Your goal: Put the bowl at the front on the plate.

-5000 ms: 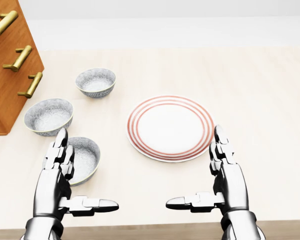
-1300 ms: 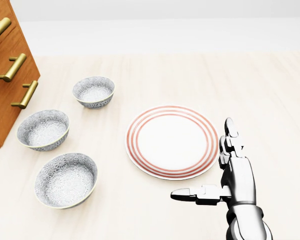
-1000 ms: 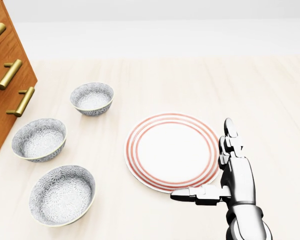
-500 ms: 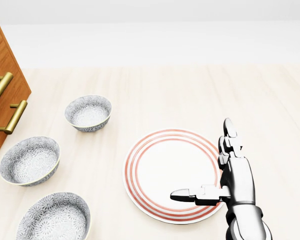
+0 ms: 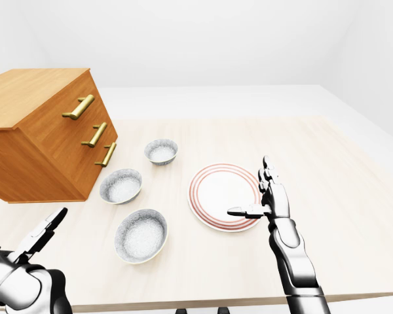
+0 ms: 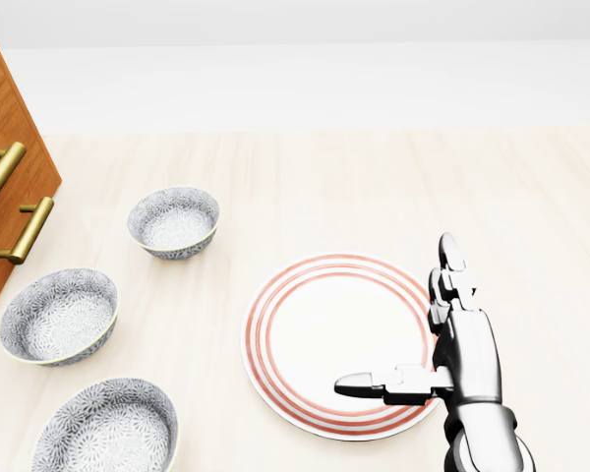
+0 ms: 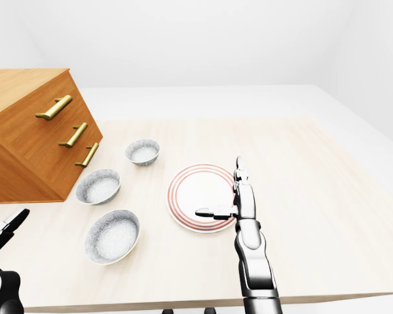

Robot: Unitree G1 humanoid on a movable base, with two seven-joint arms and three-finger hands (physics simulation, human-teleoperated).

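Note:
Three grey patterned bowls stand in a column left of the red-ringed white plate (image 6: 310, 324). The bowl nearest the bottom of the view (image 6: 106, 433) is partly cut off by the lower edge of the head view and shows whole in the left-eye view (image 5: 141, 234). My right hand (image 6: 395, 313) is open, fingers pointing up and thumb pointing left, hovering over the plate's right rim. My left hand (image 5: 51, 224) shows only in the eye views, at the bottom left. It is open, off the table's near edge and well left of the nearest bowl.
The middle bowl (image 6: 59, 315) and the far bowl (image 6: 174, 220) sit higher in the view. A wooden chest of drawers (image 5: 46, 131) with brass handles stands just left of the bowls. The pale wooden table (image 5: 314, 170) stretches right of the plate.
The camera has moved: bowls and plate slid down the head view, then settled over the last half second. My left hand has dropped out of the head view. The right hand keeps its pose.

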